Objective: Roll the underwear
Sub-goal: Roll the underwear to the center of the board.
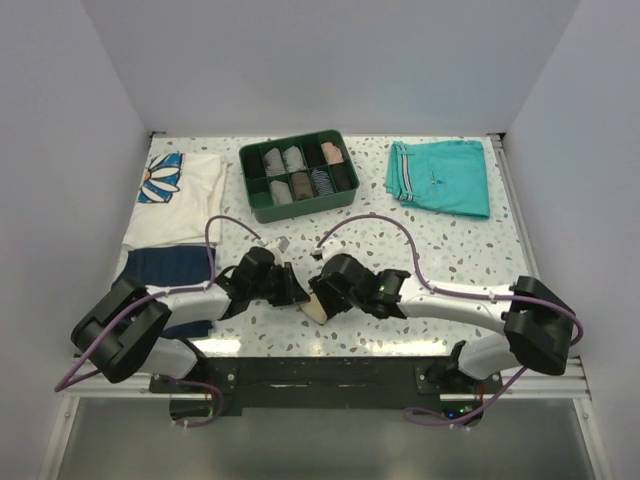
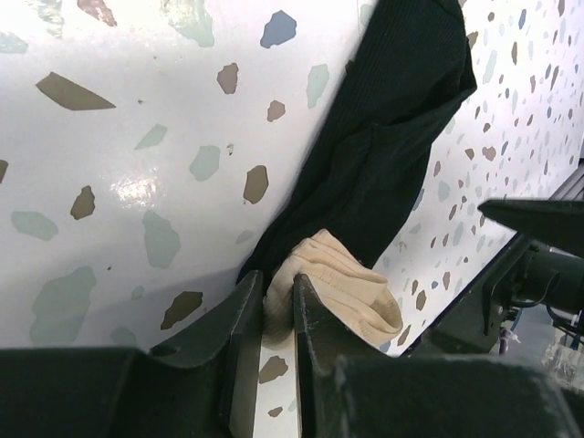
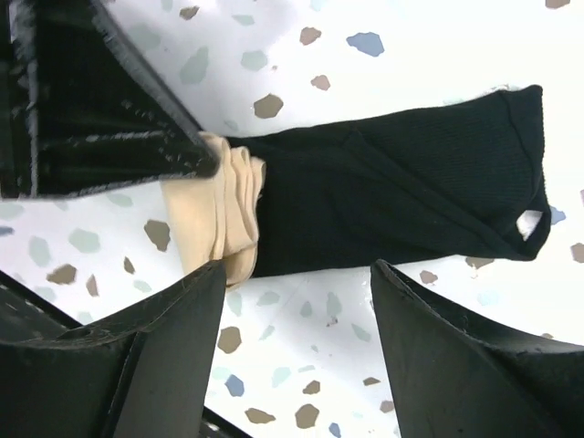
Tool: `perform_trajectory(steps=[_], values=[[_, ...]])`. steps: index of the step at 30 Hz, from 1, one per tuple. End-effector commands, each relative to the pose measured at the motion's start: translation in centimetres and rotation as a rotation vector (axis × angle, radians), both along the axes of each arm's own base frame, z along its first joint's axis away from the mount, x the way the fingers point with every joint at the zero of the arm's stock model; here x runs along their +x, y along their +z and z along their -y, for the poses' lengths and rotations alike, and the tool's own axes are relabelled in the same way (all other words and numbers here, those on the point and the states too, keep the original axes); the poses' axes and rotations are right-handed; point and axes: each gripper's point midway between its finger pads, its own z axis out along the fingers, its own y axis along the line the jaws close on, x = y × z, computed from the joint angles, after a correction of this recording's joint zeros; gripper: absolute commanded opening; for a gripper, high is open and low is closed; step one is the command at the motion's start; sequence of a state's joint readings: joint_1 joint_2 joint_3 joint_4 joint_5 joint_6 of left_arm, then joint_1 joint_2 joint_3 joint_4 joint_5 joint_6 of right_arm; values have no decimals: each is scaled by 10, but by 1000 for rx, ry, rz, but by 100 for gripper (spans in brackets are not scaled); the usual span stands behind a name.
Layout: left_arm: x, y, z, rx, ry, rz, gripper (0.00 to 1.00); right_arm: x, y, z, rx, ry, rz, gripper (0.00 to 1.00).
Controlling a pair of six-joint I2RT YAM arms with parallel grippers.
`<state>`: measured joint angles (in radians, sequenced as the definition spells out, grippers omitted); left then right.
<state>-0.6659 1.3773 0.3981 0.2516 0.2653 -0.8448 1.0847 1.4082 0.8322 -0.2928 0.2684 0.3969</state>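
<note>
Close to the near tabletop (image 1: 480, 250) edge, left claw (image 2: 276, 294) pinches the underwear (image 3: 392, 182) by its beige end; right claw (image 3: 297, 269) hangs open over it.

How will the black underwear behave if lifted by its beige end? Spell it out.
Probably floppy: the underwear lies flat and creased, so it would likely drape from the left gripper. Likely light, being thin fabric. The bunched beige end may unroll if released.

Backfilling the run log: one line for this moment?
left tool: shut on beige end of underwear | right tool: open, gripping nothing | underwear: long black strip lying on table, beige end bunched
</note>
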Motion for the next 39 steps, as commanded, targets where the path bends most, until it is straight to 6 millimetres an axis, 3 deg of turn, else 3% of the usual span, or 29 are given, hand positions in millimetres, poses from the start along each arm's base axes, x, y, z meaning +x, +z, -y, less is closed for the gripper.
perform_trajectory(steps=[1, 7, 14, 26, 30, 36, 39], values=[[-5, -15, -7, 90, -11, -51, 0, 1, 14, -13, -89, 104, 108, 69], [-5, -18, -6, 125, -4, -106, 0, -14, 9, -44, -120, 213, 135, 69], [-5, -22, -6, 143, 4, -141, 0, -24, -4, -55, -206, 282, 169, 68], [-4, -21, -3, 145, -5, -156, 0, -24, -34, -46, -301, 298, 176, 64], [-6, -21, -2, 140, -10, -158, 0, -23, -55, -36, -366, 277, 164, 62], [-5, -17, -2, 132, -10, -152, 0, -26, -73, -21, -389, 245, 143, 51], [-5, -16, -2, 134, -10, -151, 0, -28, -78, -15, -393, 233, 132, 36]])
